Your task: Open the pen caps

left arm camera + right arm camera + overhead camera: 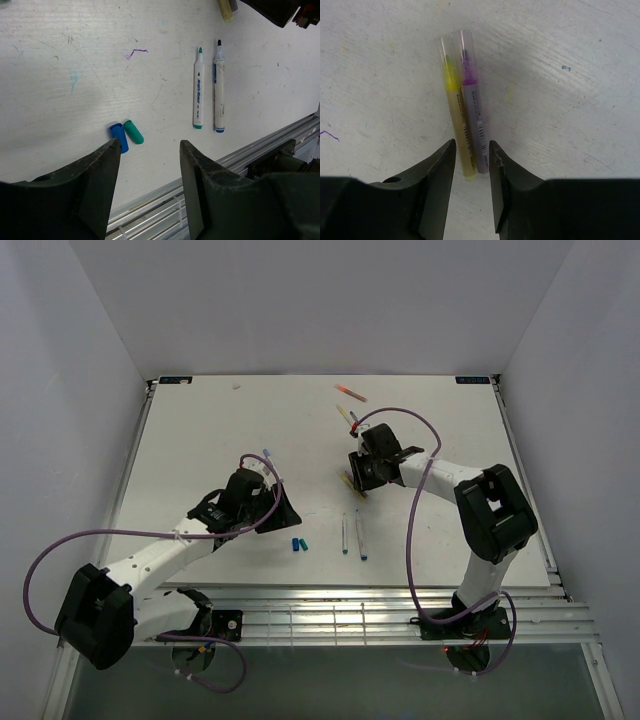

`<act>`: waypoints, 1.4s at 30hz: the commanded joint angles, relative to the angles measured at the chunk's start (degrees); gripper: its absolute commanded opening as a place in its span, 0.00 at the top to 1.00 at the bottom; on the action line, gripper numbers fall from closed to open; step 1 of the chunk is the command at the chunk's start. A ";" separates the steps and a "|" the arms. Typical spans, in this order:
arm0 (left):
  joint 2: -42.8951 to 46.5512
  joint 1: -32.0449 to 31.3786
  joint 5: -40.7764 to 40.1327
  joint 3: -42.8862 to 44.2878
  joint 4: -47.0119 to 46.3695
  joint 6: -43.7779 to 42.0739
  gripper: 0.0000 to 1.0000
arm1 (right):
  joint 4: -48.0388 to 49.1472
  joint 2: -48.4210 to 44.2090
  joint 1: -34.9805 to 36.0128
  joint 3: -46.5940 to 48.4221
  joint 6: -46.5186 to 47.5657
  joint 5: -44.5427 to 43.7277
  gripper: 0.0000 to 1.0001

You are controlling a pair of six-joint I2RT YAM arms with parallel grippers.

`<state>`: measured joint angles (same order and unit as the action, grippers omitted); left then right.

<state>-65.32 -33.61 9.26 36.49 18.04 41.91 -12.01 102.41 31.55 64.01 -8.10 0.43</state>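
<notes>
Pens and caps lie flat on the table (200, 440).

1. Right gripper (472, 150): positioned over the middle of the table. Its jaws stand narrowly apart, one on each side of the near ends of the yellow pen (456, 115) and the purple pen (474, 107). Whether the fingers press on the two barrels cannot be told.
2. Yellow and purple pens: they lie side by side, barrels touching, long axes parallel. Both are fitted with clear caps (448, 50), and the capped ends point away from the right gripper.
3. Left gripper (150, 145): hovers left of centre with jaws wide apart and nothing between them.
4. Blue cap (119, 137) and teal cap (133, 131): both are off their pens, on their sides and just beside each other, close to the near edge and just ahead of the left fingertips.
5. Green pen (198, 90) and blue pen (219, 87): both are uncapped and lie right of the two loose caps. They are parallel and slightly apart, long axes running near to far, tips pointing far.
6. Orange pen (350, 392): lies slanted near the far edge, close to another yellow pen and the pen beside it.
</notes>
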 commanded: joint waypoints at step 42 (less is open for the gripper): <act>2.13 -0.23 0.59 0.60 -0.20 0.45 0.39 | 5.59 1.74 -2.02 -0.81 0.80 5.73 0.52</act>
<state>-64.69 -33.61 9.26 36.49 18.41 42.09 -7.60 105.97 29.69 63.90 -7.14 4.38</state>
